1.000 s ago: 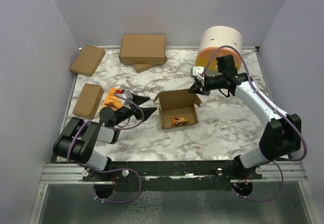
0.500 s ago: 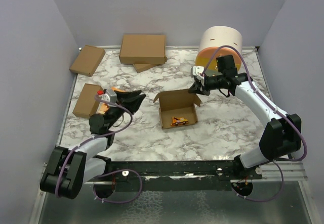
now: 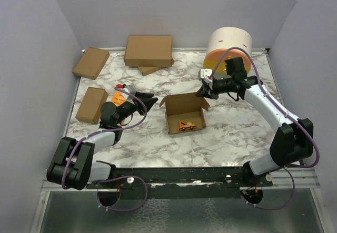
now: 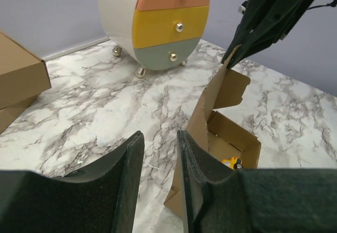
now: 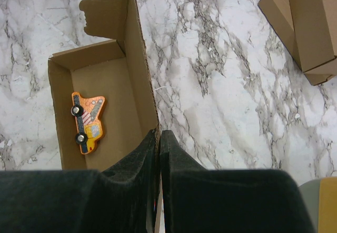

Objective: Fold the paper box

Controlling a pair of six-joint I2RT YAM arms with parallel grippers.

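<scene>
The paper box [image 3: 184, 118] is an open brown carton in the middle of the table with an orange toy car [image 3: 185, 125] inside. My right gripper [image 3: 204, 90] is shut on the box's raised far right flap; the right wrist view shows the jaws [image 5: 159, 138] pinching the cardboard edge beside the car [image 5: 87, 121]. My left gripper [image 3: 150, 101] hovers just left of the box's left flap. Its jaws [image 4: 159, 138] stand a little apart with only marble between them. The box [image 4: 231, 133] lies to the right of the left gripper's right finger.
A round white drawer cabinet [image 3: 229, 46] stands at the back right. A large brown carton [image 3: 149, 50] sits at the back, with smaller cartons at the left [image 3: 91, 62] [image 3: 91, 104]. An orange booklet [image 3: 118, 100] lies partly under my left arm.
My left arm has swung and its gripper has moved toward the box's left flap, with the jaws narrowing. The right arm and the box have not moved.
</scene>
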